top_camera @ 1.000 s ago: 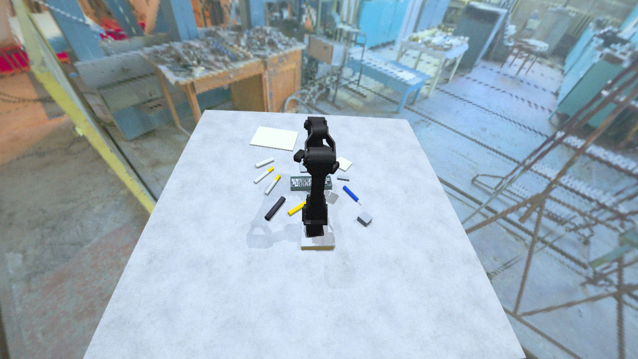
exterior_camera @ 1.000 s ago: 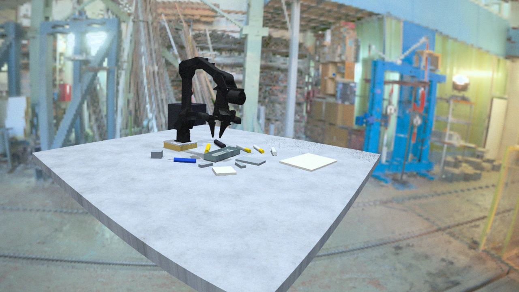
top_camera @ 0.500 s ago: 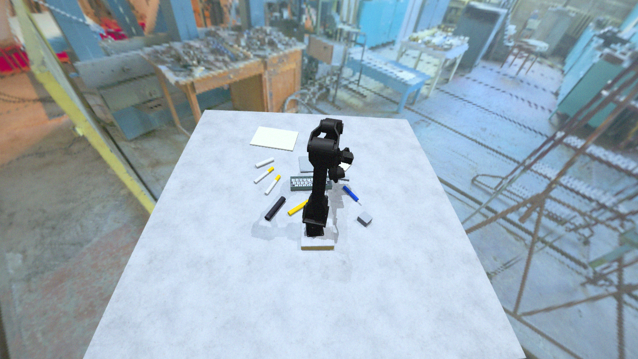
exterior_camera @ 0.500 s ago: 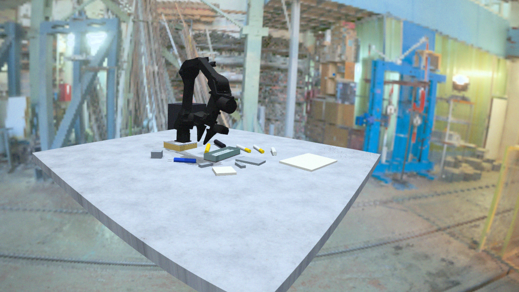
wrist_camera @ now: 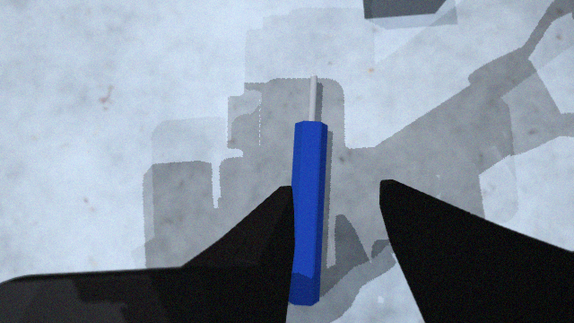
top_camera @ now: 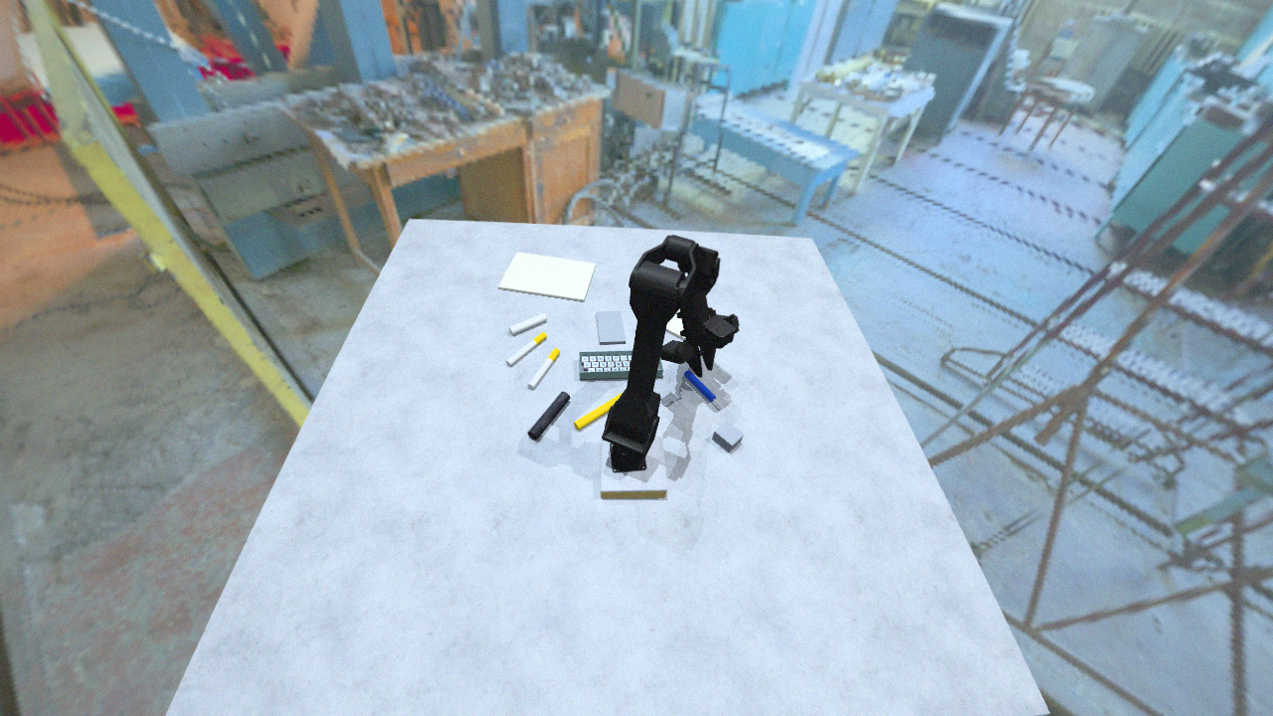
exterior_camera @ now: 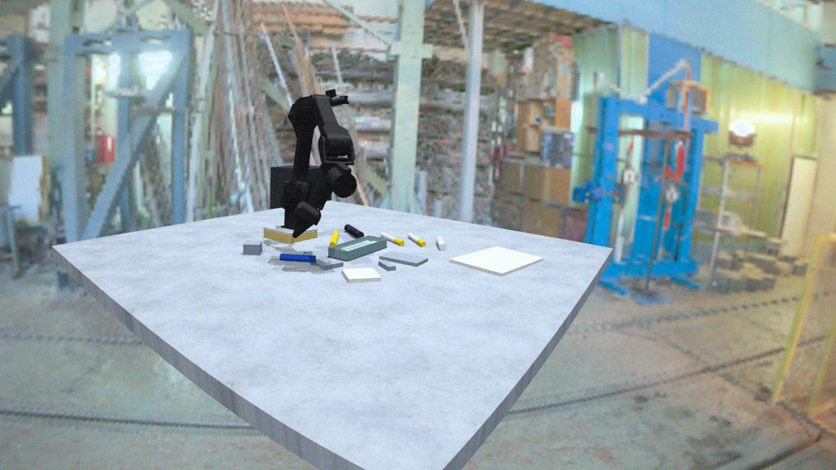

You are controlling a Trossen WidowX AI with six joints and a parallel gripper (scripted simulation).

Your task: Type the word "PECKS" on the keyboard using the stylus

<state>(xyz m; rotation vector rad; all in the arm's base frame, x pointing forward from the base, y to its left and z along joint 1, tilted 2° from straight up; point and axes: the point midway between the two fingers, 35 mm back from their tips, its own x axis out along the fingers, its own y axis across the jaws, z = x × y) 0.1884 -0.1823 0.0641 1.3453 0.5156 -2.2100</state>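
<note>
The blue stylus (top_camera: 700, 388) (exterior_camera: 296, 257) (wrist_camera: 308, 170) with a thin white tip lies flat on the table, to the right of the arm's base. My gripper (top_camera: 701, 363) (exterior_camera: 300, 224) (wrist_camera: 335, 195) hangs just above it, pointing down. In the wrist view the stylus runs between the two black fingers, close beside the left one, with a gap to the right one. The gripper is open and holds nothing. The small grey keyboard (top_camera: 603, 364) (exterior_camera: 356, 247) with white keys lies left of the stylus, partly hidden behind the arm in the top view.
Several markers (top_camera: 527, 323) (top_camera: 543, 367), a black cylinder (top_camera: 548, 415) and a yellow marker (top_camera: 594, 413) lie left of the arm. A grey cube (top_camera: 727, 436) (exterior_camera: 252, 248), a grey slab (top_camera: 611, 326), a small white pad (exterior_camera: 361, 274) and a white sheet (top_camera: 546, 274) (exterior_camera: 496, 260) lie around.
</note>
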